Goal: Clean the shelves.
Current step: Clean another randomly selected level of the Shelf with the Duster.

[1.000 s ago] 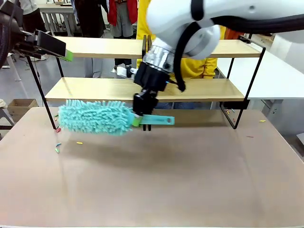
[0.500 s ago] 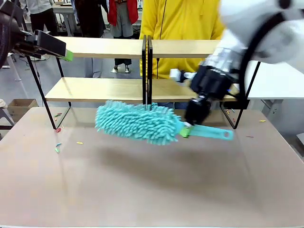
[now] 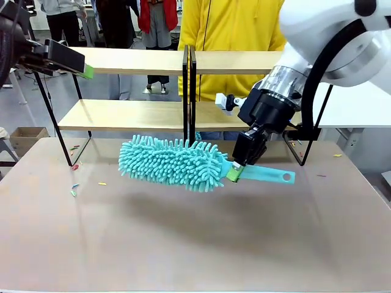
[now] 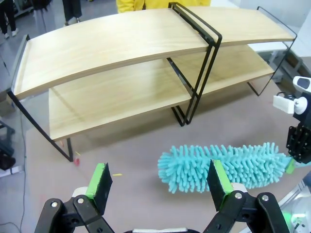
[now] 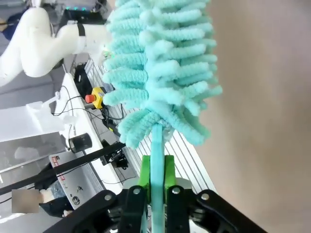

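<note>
Shelves (image 3: 153,113) at bench (image 3: 183,244) far edge: rigid, fixed. Duster (image 3: 174,162) just before shelves: light, soft head; grip at stiff handle. Right claw (image 3: 235,173) clamps handle. Left claw (image 4: 158,182) wide, empty.

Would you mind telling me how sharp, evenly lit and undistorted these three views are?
Front view: sharp, even light, with a soft shadow on the table under the fluffy turquoise duster. Left wrist view: wide-angle bowing of the light wooden shelves. Right wrist view: rolled sideways, the duster sharp between the right gripper pads.
</note>
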{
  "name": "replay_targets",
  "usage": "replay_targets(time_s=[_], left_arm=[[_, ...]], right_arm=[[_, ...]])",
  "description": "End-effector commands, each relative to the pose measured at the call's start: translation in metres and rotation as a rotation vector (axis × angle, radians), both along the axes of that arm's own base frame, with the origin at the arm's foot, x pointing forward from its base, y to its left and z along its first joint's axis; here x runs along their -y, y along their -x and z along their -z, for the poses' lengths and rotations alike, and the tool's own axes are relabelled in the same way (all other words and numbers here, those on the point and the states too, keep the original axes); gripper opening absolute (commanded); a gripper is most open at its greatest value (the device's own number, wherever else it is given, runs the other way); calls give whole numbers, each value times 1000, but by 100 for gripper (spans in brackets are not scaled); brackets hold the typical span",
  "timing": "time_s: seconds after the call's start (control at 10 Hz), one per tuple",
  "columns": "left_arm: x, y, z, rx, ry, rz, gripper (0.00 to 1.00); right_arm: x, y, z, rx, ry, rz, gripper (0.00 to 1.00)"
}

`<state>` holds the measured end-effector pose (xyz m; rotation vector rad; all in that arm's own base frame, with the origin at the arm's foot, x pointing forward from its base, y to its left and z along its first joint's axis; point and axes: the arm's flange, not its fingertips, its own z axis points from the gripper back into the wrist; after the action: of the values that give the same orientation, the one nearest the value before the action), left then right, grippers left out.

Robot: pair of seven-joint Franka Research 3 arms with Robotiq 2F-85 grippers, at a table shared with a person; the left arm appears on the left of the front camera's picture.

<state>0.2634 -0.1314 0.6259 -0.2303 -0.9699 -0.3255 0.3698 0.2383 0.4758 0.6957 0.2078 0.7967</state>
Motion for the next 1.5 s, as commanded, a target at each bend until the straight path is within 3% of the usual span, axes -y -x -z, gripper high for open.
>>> replay_targets(time_s=[0.0,0.3,0.5,0.6,0.7,0.8,0.9,1.0,1.1,1.4], left_arm=[[-1,1,0,6,-4,-9,100],[-1,1,0,6,-4,-9,100],[-1,1,0,6,-4,-9,100],[-1,1,0,6,-4,-9,100],[-1,1,0,6,-4,-9,100],[-1,1,0,6,-4,-9,100],[-1,1,0,6,-4,-9,100],[-1,1,0,6,-4,-9,100],[-1,1,0,6,-4,-9,100],[-1,1,0,6,-4,-9,100]], right_arm=[[34,1,-25,7,-136,1,13],[168,47,-93,160,-278,168,13],[250,108,-132,376,-464,269,13],[278,132,-147,531,-600,356,13],[304,151,-154,663,-654,437,13],[336,164,-156,815,-652,627,13],[351,169,-149,876,-755,629,13],[344,153,-132,835,-676,734,13],[358,182,-174,697,-672,621,13],[358,182,-174,697,-672,621,13]])
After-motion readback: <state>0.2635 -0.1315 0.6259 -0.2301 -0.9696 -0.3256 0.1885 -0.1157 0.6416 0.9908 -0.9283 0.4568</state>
